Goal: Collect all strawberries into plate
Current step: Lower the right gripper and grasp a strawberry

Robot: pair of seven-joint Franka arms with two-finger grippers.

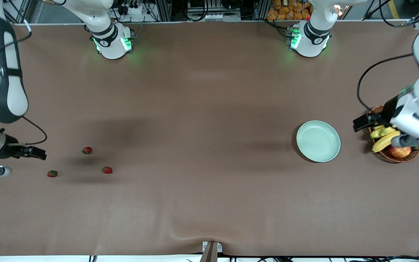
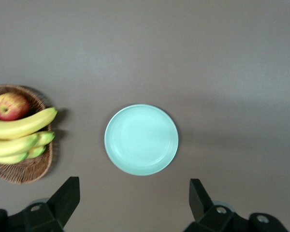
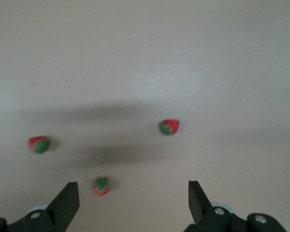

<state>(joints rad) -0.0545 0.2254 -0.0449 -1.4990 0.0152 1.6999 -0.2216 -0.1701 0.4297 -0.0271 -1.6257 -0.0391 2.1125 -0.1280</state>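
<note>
Three strawberries (image 1: pixel 87 150) (image 1: pixel 107 170) (image 1: pixel 52 174) sit loosely spread near the right gripper (image 3: pixel 133 203), fingers wide apart. Left gripper (image 2: pixel 134 200), also spread, hangs by the bare plate (image 1: pixel 318 141).

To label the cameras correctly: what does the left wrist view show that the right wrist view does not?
Only the left wrist view shows the plate and, beside it, the basket with bananas and an apple. Only the right wrist view shows the three strawberries. Both show the brown table and an open gripper: left gripper, right gripper.
</note>
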